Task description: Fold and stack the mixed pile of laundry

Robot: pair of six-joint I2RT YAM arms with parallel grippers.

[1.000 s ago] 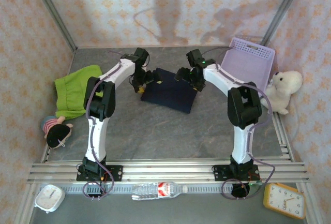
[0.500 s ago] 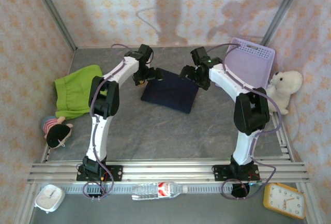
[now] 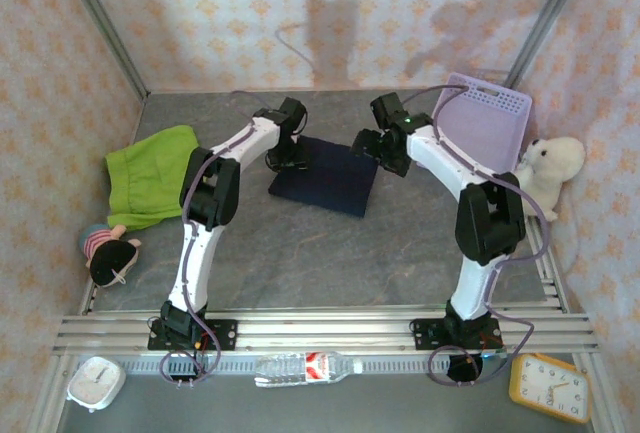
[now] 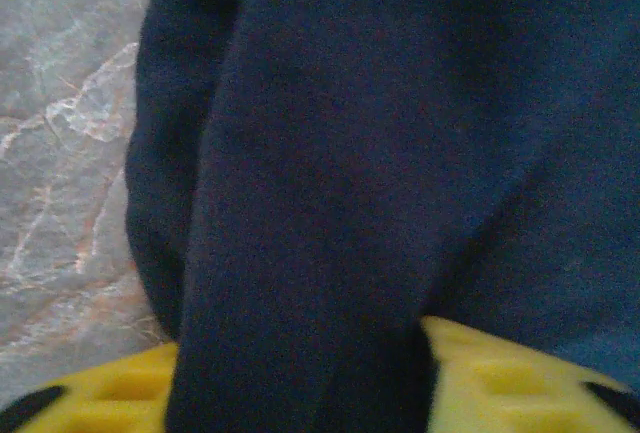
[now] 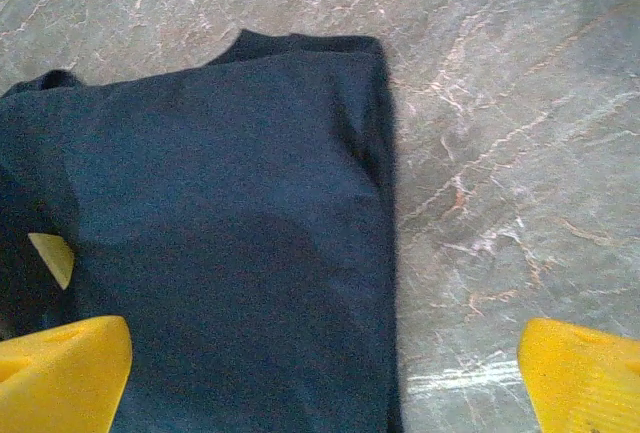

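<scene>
While the two arms reach toward the middle of the grey marbled table (image 3: pixel 300 253), the lime-green garment (image 3: pixel 148 175) lies spread flat at the far left of the surface, against the left wall and well apart from both grippers. A rag doll (image 3: pixel 108 251) lies just beside its near edge, and a small white clock (image 3: pixel 95 383) rests at the near left corner, in front of the aluminium rail (image 3: pixel 320 331). The left gripper (image 3: pixel 285 158) sits at the far left corner of the navy blue garment (image 3: pixel 328 178). In the left wrist view, a raised fold of that garment (image 4: pixel 330 153) runs between the yellow fingers (image 4: pixel 90 398) of the left gripper (image 4: pixel 300 393), which are closing around it from both sides but do not yet pinch the cloth. The navy blue garment is folded into a rough rectangle and lies flat near the table's centre, between the two grippers. A clear water bottle (image 3: pixel 300 366) lies on its side at the near edge, between the arm bases. The right gripper (image 3: pixel 375 148) hovers at the garment's far right corner. In the right wrist view, the right gripper (image 5: pixel 320 373) has its fingertips spread wide, one over the navy blue garment (image 5: pixel 230 233) and the other over bare table, gripping nothing. A lavender perforated basket (image 3: pixel 490 118) stands tilted at the far right corner, a white plush bear (image 3: pixel 548 173) sits just beside it, and a yellow clock (image 3: pixel 550 386) lies at the near right corner.
</scene>
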